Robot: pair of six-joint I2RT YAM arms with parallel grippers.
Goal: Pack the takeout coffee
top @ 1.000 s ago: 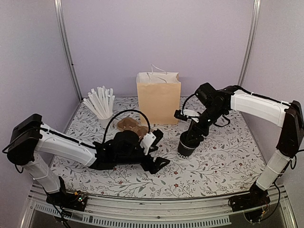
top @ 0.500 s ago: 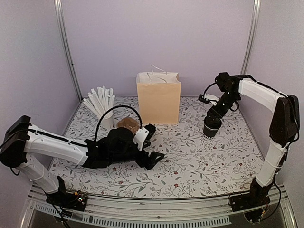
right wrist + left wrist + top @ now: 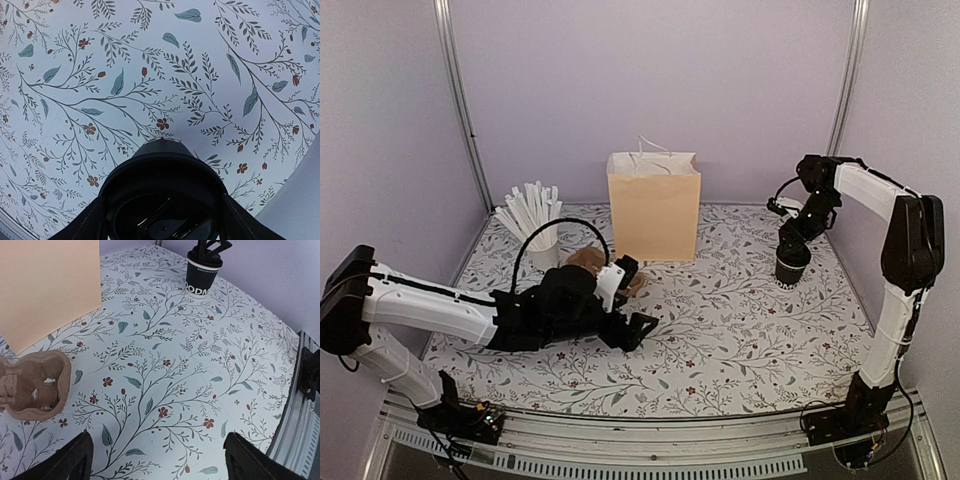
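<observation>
The takeout coffee (image 3: 792,266), a black paper cup with its black lid on, stands upright at the far right of the table, at or just above the cloth. My right gripper (image 3: 799,240) is shut on its top from above. In the right wrist view the lidded cup (image 3: 162,195) fills the space between the fingers (image 3: 82,225). It also shows in the left wrist view (image 3: 201,276) with white lettering on its side. My left gripper (image 3: 636,326) is open and empty, low over the cloth left of the middle; its fingertips (image 3: 75,460) show at the bottom corners.
A tan paper bag (image 3: 653,205) stands upright at the back middle, also in the left wrist view (image 3: 45,285). A brown pulp carrier (image 3: 592,262) lies in front of it to the left (image 3: 35,385). A white cup of white sticks (image 3: 535,225) stands at the back left.
My right arm carried the cup from the middle of the table out to the far right. My left arm drew back a little to the left, still open.
</observation>
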